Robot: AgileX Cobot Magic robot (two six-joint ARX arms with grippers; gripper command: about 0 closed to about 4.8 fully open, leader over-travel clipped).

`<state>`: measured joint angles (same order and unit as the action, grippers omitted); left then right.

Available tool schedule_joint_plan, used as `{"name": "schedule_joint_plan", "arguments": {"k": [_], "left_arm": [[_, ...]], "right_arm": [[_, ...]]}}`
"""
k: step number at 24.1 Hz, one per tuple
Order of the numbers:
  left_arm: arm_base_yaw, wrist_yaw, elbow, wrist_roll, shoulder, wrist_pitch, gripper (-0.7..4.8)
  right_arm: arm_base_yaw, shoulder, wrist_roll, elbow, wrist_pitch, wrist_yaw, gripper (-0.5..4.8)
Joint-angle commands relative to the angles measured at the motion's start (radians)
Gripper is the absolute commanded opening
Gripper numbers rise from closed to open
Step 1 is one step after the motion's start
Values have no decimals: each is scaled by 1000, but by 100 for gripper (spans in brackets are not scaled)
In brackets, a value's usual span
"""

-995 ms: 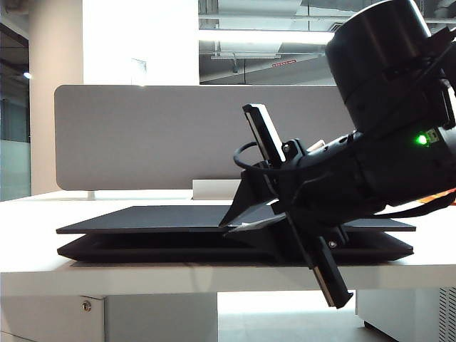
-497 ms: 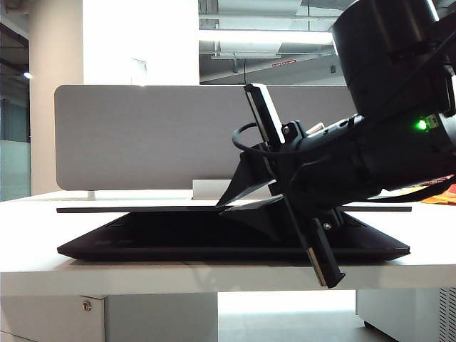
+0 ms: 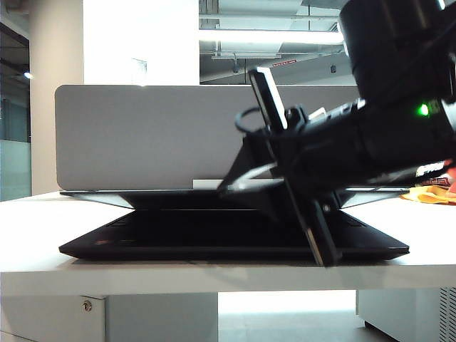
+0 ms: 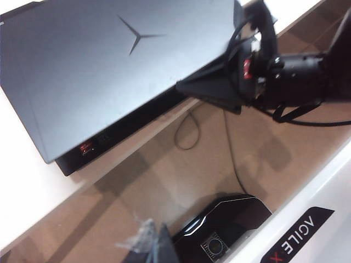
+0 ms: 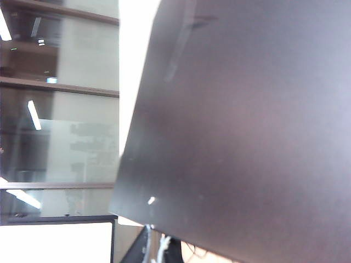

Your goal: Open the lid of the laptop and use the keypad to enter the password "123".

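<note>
divider (image 3: 142,135): grey, behind | table (image 3: 28,228): white | cloth (image 3: 431,194): orange, at the right | cable (image 4: 189,131): thin, looped

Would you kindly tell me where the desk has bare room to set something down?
Bare white desk lies left of the laptop, up to the grey divider. The right is crowded: the right gripper lifts the lid, and an orange item lies there.
</note>
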<state>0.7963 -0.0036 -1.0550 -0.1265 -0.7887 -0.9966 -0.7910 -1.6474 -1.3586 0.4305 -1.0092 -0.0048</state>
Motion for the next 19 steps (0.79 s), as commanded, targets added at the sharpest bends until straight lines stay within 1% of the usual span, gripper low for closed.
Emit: {"name": "schedule_joint_plan", "arguments": {"k": [1,4,6,9,12,14,19], "left_arm": [[1,-17,-1,15,1,12,-6],[0,-19,-2,15,1,11,-6],[0,-19,-2,15,1,11,-6],[0,-19,-3,14,1,11,-6],[0,-19,-2,14,1,11,-6],[0,-19,-2,14,1,11,-6],[0,-19,-2,14,1,12,-6]], "right_arm": [[38,51,49,53,-60,47,-3],[71,77,89,103,2,3,-3],[85,77,89,126,23,-6,-3],[124,77,106,167,72,-54,-3],[159,77,108,203,83,-69,-3],[187,77,121,233,107,-97,-3],[243,77,181,318,233,-129,-3]]}}
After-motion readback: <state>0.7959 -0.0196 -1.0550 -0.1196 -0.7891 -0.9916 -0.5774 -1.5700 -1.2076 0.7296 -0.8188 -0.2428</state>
